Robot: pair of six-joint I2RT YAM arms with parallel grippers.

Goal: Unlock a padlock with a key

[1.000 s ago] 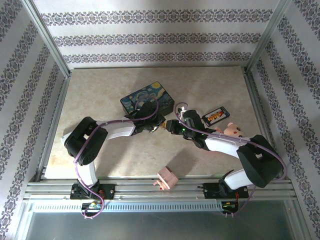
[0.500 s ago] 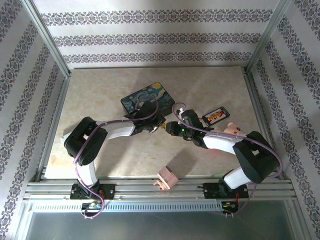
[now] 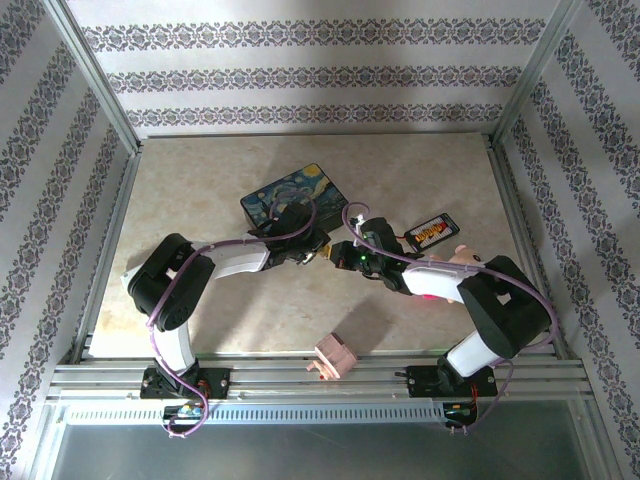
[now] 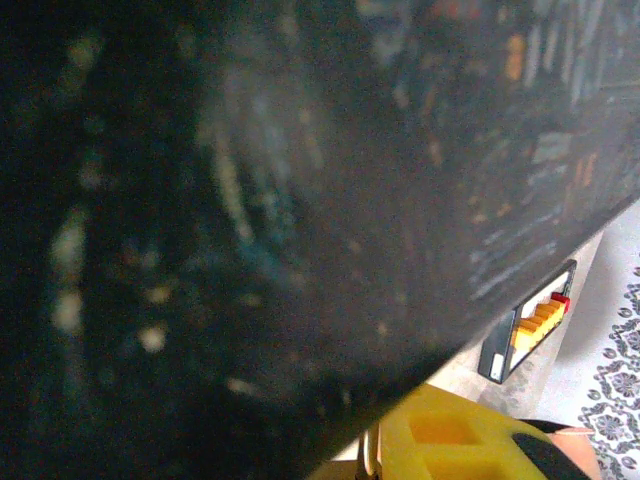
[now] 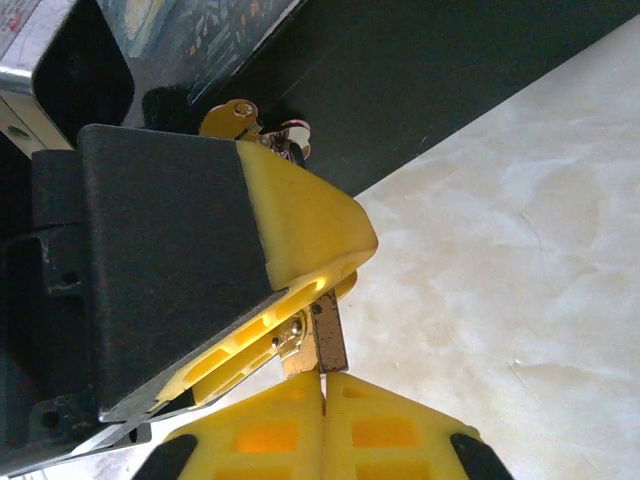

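Unreadably small orange lettering on black card point(image 3: 430, 233), right hand point(image 5: 323, 380) pinching key point(image 5: 328, 338)

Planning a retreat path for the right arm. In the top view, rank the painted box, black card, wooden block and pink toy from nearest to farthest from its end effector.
1. The painted box, just up-left of the right end effector.
2. The black card, to its right.
3. The wooden block by the near edge and the pink toy farther right: too close to call.
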